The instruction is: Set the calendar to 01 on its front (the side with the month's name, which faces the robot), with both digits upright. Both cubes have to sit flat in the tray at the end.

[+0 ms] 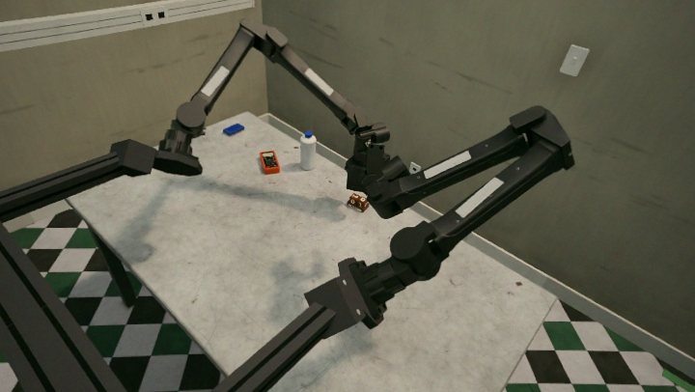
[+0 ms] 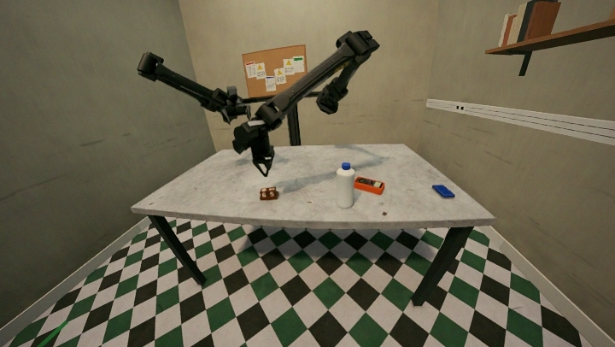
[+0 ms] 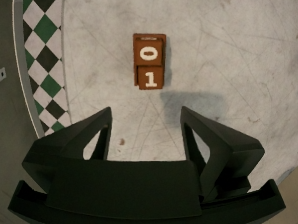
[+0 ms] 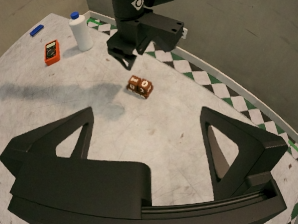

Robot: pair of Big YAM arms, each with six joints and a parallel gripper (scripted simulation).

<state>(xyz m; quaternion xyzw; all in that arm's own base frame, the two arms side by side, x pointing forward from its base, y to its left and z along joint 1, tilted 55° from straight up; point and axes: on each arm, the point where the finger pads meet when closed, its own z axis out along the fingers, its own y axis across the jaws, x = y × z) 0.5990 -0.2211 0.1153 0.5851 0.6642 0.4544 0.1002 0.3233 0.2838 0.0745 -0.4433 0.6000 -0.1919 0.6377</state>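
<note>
The brown calendar (image 1: 355, 206) (image 2: 268, 197) stands on the table with both cubes at its tray. In the left wrist view, one cube (image 3: 148, 53) shows a white 0 lying sideways on its upper face. The other cube (image 3: 150, 79) shows an upright 1 and sits slightly out of line with it. Digits on the calendar's front are too small to read surely. My left gripper (image 2: 266, 173) (image 3: 146, 112) is open and empty, above the calendar and a little off it. My right gripper (image 4: 146, 112) is open and empty, high up and well away from the calendar.
A white bottle (image 1: 307, 152) (image 2: 344, 187) (image 4: 80, 32) with a blue cap stands near the calendar's side of the table. An orange multimeter (image 1: 269, 162) (image 2: 369, 185) (image 4: 52, 53) and a blue box (image 1: 234, 128) (image 2: 442, 191) (image 4: 37, 30) lie beyond it.
</note>
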